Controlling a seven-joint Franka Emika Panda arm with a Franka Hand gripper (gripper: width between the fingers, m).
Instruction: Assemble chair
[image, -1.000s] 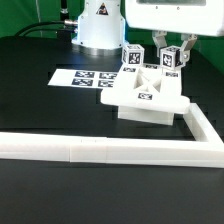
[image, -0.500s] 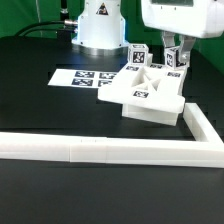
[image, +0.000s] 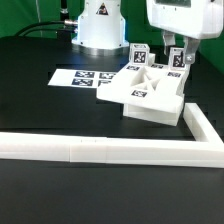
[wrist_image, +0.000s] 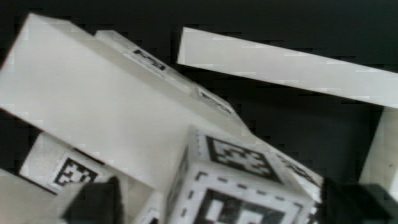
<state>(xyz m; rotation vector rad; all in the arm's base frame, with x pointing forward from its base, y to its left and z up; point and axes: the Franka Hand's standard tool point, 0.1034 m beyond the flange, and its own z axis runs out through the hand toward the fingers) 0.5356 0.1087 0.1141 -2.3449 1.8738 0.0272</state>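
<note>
Near edge: L-shaped border rail (image: 110, 148) is lying untouched. Chair assy (image: 148, 92) is sitting mid-table, just inside the rail's right corner; marker board (image: 85, 78) is lying to its left. Far right: gripper (image: 172, 55) is being opened around a tagged leg (image: 178, 60) — jaw gap can't be judged from pics. Fingers should be backed straight up, w/o nudging the leg. Vs earlier frame: the assy is being seen shifted right.

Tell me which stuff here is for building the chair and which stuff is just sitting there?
For the chair:
- white chair parts, a slab with tagged blocks standing on it
- gripper, right over them

Just sitting there:
- marker board, flat on the table
- L-shaped border rail
- black table
</note>
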